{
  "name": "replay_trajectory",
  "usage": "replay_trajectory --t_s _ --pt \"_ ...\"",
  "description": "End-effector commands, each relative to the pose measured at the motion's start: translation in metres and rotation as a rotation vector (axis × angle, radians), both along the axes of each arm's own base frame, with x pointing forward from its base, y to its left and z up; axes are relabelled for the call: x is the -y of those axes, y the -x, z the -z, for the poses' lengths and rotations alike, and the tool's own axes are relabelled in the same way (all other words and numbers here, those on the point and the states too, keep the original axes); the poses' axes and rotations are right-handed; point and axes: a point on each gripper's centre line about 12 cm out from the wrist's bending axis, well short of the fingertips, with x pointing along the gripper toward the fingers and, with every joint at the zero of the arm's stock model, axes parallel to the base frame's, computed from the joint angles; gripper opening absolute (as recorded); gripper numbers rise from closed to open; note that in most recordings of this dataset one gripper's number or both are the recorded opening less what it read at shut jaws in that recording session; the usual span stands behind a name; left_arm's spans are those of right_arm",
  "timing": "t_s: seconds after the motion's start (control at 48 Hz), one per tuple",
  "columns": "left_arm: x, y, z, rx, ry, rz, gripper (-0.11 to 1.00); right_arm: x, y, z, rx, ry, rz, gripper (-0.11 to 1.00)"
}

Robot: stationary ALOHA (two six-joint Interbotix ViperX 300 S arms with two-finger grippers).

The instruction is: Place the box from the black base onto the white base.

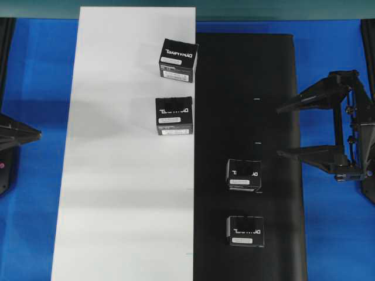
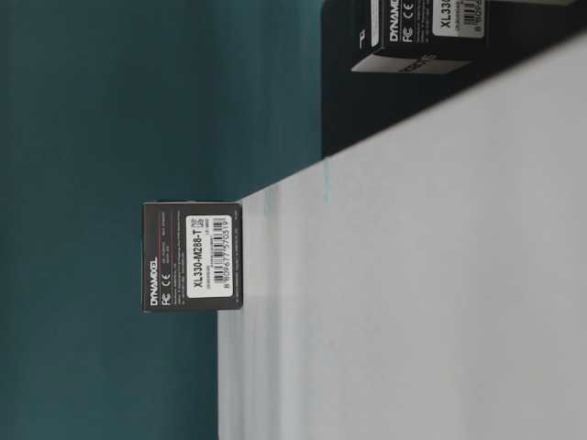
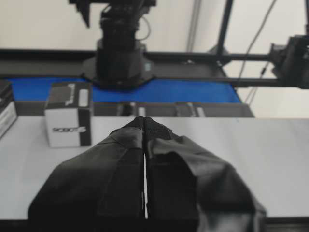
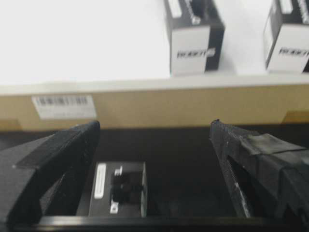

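Two boxes [image 1: 244,175] [image 1: 245,230] stand on the black base [image 1: 246,88]. Two more boxes [image 1: 177,58] [image 1: 174,116] stand on the white base [image 1: 117,175]. My right gripper [image 1: 280,132] hovers open over the black base's right edge, nothing between its fingers. In the right wrist view the right gripper [image 4: 153,128] is spread wide; one box [image 4: 120,188] lies on the black base close to the left finger. My left gripper [image 1: 35,134] hovers shut at the table's left side. Seen from the left wrist, the left gripper [image 3: 145,120] has its jaws pressed together, facing the white base [image 3: 241,159].
Blue table [image 1: 41,70] surrounds both bases. The white base's tan side edge [image 4: 159,108] with a barcode sticker rises beyond the black base. The right arm's pedestal [image 3: 118,53] stands across the table. The table-level view shows a box [image 2: 193,255] on the white base [image 2: 440,275].
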Motion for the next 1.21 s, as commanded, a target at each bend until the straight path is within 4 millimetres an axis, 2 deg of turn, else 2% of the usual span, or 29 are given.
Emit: replay_trajectory --t_s 0.0,1.187 --pt "0.001 0.000 -0.009 0.035 0.001 0.005 -0.04 -0.001 -0.002 0.000 -0.010 -0.006 -0.006 0.99" --pt "0.001 -0.006 0.010 -0.025 -0.010 0.005 -0.04 -0.007 0.007 0.020 -0.080 -0.009 -0.035 0.99"
